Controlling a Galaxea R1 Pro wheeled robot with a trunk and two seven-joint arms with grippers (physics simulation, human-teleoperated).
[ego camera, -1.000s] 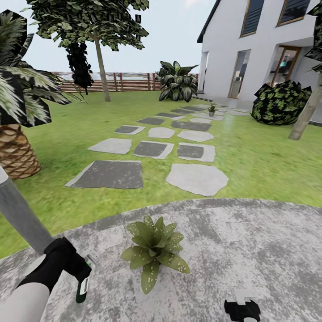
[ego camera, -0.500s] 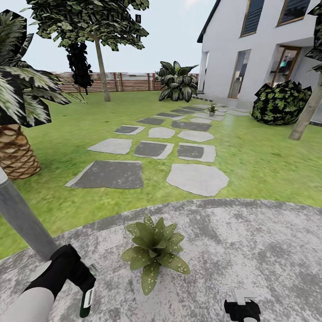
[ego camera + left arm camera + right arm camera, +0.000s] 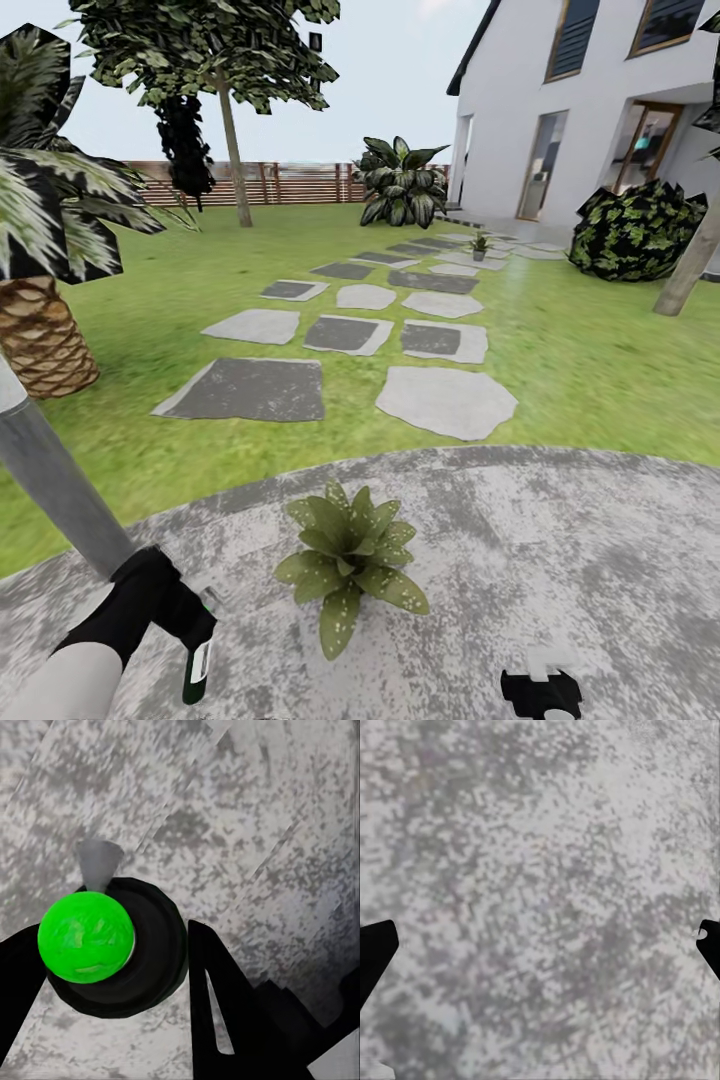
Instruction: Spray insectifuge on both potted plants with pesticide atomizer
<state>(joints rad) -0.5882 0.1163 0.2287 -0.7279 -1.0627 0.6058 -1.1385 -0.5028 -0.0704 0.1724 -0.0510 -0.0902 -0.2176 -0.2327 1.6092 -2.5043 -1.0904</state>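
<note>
Grey gravel patio (image 3: pixel 560 540) carries a potted plant (image 3: pixel 350 565); beside it the left tool (image 3: pixel 185 625) seems clamped on the pesticide atomizer (image 3: pixel 197 668), hanging down ready for spraying; right tool (image 3: pixel 541 693) idles, fingers apart.

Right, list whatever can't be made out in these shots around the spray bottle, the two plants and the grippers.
- Slim dark green-black spray bottle: head view, its trigger head is covered by the black left gripper.
- Far small potted plant: head view, too small to judge its leaves.
- Near speckled green rosette plant: its pot is hidden under the leaves.
- Black right gripper: cut off by the bottom edge of the head view.
</note>
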